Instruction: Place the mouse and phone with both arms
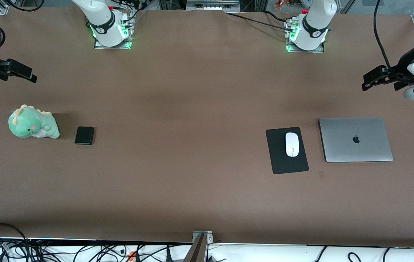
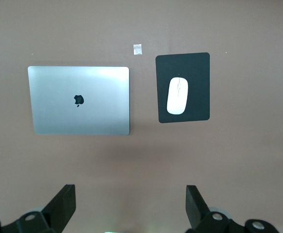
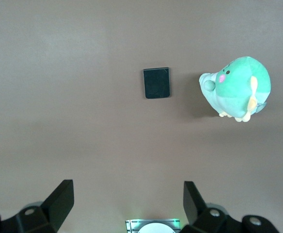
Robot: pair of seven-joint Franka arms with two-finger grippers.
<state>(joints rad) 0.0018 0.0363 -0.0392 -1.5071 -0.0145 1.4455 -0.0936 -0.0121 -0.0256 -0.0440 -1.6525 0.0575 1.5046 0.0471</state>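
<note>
At the right arm's end of the table a green stuffed dinosaur lies on its side, and the phone lies flat just beside it, apart from it, on the side toward the middle of the table. The right claw hangs in the air over bare table at that end, well apart from the phone; in the right wrist view its two fingers stand wide apart with nothing between them, looking down on the phone and the dinosaur. Toward the left arm's end, the mouse rests on a black mat, lying along the mat's length and a little toward the edge next to the laptop, and a closed silver laptop lies beside the mat. The left claw hangs in the air over bare table past the laptop's end, and the left wrist view shows its fingers spread apart and empty above the laptop, mat and mouse. Judging from this layout, the task looks finished or very nearly so: the mouse sits on its mat, the phone lies on the table, neither claw holds anything, and both arms appear parked clear of the things.
</note>
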